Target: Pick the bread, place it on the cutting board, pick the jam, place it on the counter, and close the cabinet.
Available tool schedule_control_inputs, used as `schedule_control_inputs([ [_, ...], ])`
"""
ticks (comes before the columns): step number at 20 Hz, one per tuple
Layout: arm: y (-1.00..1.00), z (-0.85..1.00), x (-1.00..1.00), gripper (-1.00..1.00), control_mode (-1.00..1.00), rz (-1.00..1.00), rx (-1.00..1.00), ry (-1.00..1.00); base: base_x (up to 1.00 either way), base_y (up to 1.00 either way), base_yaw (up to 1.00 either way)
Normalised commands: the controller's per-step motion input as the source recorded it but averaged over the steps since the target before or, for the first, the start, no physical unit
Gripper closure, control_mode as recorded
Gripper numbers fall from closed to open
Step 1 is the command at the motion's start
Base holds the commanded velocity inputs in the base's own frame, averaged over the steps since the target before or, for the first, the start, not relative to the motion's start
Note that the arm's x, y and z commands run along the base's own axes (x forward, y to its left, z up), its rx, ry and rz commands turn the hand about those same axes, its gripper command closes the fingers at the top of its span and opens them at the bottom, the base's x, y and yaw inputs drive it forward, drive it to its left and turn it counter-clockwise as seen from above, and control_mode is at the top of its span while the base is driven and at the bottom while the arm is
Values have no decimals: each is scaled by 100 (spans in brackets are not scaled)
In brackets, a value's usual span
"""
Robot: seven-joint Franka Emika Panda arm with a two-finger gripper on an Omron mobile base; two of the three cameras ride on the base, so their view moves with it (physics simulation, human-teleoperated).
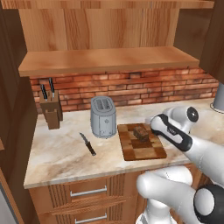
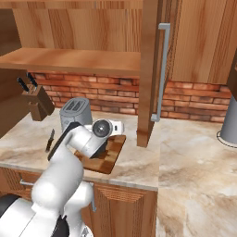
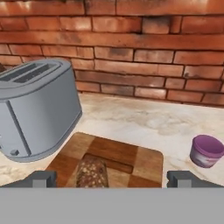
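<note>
Two dark fingertips stand far apart at the bottom of the hand view, so the jaws are open and hold nothing. Between them, just ahead and low, lies the bread on the board, touching neither tip. Left of the jaws and a little beyond, the grey toaster stands on the worktop just beside the board's far left corner. Right of the jaws, past the right tip and off the board, the purple jam sits on the worktop, lid on, well apart from the bread. Straight ahead a brick wall closes the view. From the left base view the bread rests on the board's far half, with the arm's hand just right of it. A knife lies on the worktop left of the board, and a knife block stands by the wall further left. In the right base view the cabinet door stands open, edge-on, its bar handle facing right.
</note>
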Motion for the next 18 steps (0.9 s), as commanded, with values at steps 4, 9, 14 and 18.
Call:
schedule_control_inputs([
  [4,0,32,-35,-100,-100,0,1,0,0,0,0],
  [9,0,33,-36,-100,-100,0,0,0,0,0,0],
  [14,0,39,-32,-100,-100,0,1,0,0,0,0],
  [18,0,42,-29,-100,-100,0,2,0,0,0,0],
])
